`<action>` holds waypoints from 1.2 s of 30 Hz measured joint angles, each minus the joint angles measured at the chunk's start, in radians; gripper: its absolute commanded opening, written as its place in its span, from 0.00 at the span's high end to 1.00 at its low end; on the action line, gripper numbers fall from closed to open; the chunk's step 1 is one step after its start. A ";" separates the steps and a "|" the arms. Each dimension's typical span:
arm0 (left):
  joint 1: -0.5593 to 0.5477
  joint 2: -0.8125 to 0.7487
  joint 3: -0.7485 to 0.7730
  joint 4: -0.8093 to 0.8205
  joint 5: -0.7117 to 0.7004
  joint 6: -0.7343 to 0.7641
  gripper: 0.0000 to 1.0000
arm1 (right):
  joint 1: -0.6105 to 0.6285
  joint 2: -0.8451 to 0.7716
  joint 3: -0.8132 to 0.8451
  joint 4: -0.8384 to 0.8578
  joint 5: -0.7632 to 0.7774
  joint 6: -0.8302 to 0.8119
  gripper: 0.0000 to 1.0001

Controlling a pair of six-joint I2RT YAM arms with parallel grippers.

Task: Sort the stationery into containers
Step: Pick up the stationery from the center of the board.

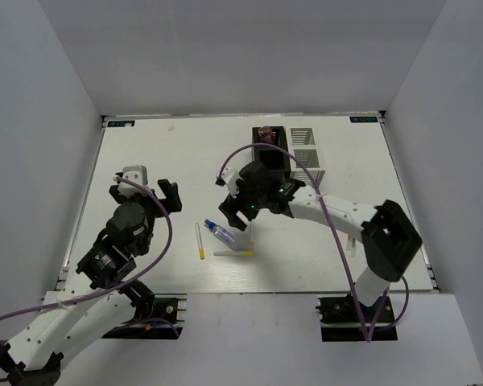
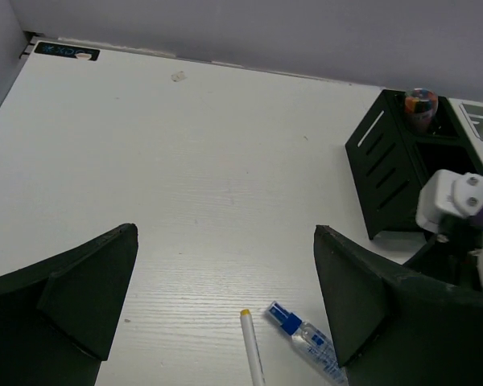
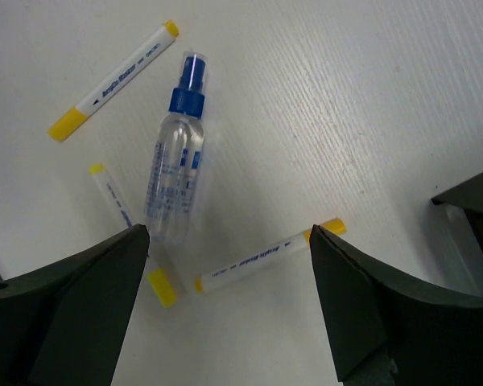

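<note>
Right gripper (image 3: 228,237), jaws apart, hangs over a clear, blue-capped spray bottle (image 3: 175,173) lying flat left of centre; left gripper (image 2: 225,241) likewise spread.

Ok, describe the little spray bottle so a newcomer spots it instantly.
On the white table, find the loose cluster between the black organizer and the near edge. The spray bottle lies among white markers with yellow ends; it alone is clear and fat, with a blue cap.

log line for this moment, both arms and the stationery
held: nothing | right jaws: open, above blue-capped bottle and three white pens | left jaws: open, over table | black organizer: holds an item
</note>
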 measured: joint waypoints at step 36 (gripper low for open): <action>0.008 -0.050 -0.034 -0.039 0.061 0.005 0.10 | 0.165 0.414 0.264 -0.093 0.101 -0.018 1.00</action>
